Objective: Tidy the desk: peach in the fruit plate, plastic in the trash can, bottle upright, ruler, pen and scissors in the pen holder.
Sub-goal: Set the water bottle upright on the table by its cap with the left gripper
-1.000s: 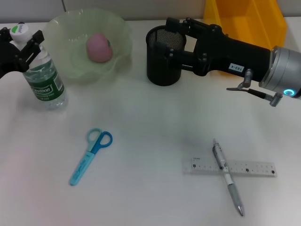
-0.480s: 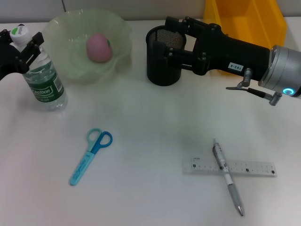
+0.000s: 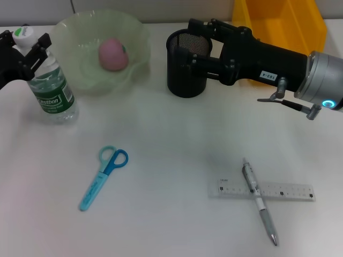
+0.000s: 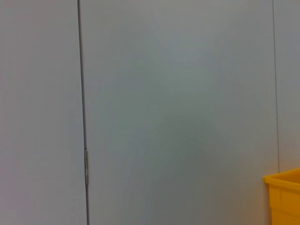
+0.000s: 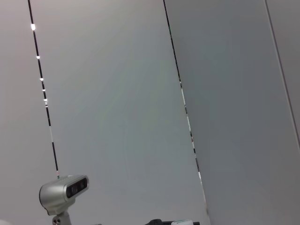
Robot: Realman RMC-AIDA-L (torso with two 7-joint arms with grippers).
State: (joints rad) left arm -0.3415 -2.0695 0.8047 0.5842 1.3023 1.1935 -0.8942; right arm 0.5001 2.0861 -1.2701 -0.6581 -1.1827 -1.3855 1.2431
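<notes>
The left gripper (image 3: pixel 24 51) reaches in level from the table's left edge, jaws closed around the neck of the upright bottle (image 3: pixel 47 80). The right gripper (image 3: pixel 185 53) (jaw state hidden) lies horizontally above the pen holder (image 3: pixel 185 77).

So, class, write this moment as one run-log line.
left gripper: closed around upright bottle neck | right gripper: at pen holder | peach: in fruit plate | scissors, ruler, pen: on desk
</notes>
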